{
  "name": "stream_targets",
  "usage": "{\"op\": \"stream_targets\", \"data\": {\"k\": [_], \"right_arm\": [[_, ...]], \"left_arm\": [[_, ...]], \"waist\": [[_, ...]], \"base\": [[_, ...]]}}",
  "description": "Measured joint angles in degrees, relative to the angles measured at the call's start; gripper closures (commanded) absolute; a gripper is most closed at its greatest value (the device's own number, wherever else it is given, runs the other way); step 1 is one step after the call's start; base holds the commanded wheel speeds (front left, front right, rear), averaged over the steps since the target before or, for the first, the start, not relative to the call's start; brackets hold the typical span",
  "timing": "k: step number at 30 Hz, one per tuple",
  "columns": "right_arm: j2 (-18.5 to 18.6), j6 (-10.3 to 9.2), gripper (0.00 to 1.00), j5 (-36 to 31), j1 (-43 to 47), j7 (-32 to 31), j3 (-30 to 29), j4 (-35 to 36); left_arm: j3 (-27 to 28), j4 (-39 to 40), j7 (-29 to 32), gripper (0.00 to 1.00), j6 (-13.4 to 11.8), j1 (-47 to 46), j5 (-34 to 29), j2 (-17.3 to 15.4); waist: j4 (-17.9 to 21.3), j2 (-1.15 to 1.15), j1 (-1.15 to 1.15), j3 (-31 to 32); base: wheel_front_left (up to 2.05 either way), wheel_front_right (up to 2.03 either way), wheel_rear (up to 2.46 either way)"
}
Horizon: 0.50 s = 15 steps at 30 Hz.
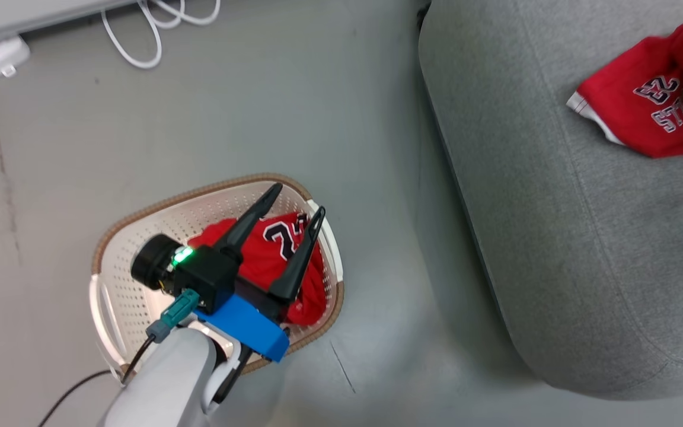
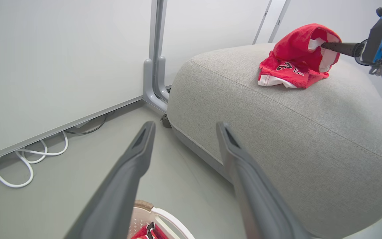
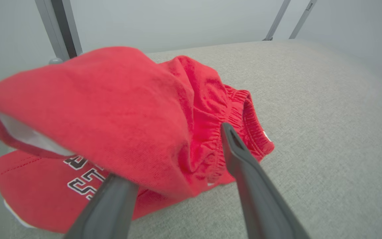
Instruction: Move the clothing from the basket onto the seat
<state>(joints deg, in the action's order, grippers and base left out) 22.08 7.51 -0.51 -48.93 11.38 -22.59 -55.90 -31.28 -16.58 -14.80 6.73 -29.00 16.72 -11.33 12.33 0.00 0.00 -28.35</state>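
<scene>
Head view: jersey and seat both run off the right edge. The left gripper and forearm cover the near basket wall and half the basket garment numerals. Right wrist view: a blurred near fold hides one right gripper fingertip and part of the lettering. Left wrist view: basket clipped at the bottom edge.

Over the left finger of the right gripper lie shorts, bright red with a white lining, white hem trim and dark letters outlined in white. Beneath the fingers of the left gripper, a garment shows the same red with dark, white-edged numerals. The basket around it is cream-white and dotted with holes, its rim brown and woven-looking. The sofa is light grey. Both grippers' fingers are dark grey.
</scene>
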Motion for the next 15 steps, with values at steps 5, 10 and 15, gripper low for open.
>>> {"op": "stream_targets", "data": {"k": [5,10,15], "right_arm": [[-0.05,0.0,0.0,0.51,3.84,0.56,3.64,0.51],[-0.98,0.0,0.0,2.05,8.55,1.29,8.8,4.71],[-3.78,0.0,0.0,5.15,15.16,1.8,12.9,11.51]], "left_arm": [[1.43,-1.54,-0.18,0.0,-0.03,3.5,1.25,2.07],[5.11,-1.52,-0.21,0.0,-0.8,8.18,1.85,3.55],[8.9,-1.82,-0.24,0.0,-1.25,13.75,1.77,4.38]], "waist": [[-0.44,0.0,-0.01,5.5],[-1.31,0.0,-0.02,11.61],[-2.0,0.0,-0.02,17.28]], "base": [[0.0,0.0,0.0],[0.0,0.0,0.0],[0.0,0.0,0.0]]}}
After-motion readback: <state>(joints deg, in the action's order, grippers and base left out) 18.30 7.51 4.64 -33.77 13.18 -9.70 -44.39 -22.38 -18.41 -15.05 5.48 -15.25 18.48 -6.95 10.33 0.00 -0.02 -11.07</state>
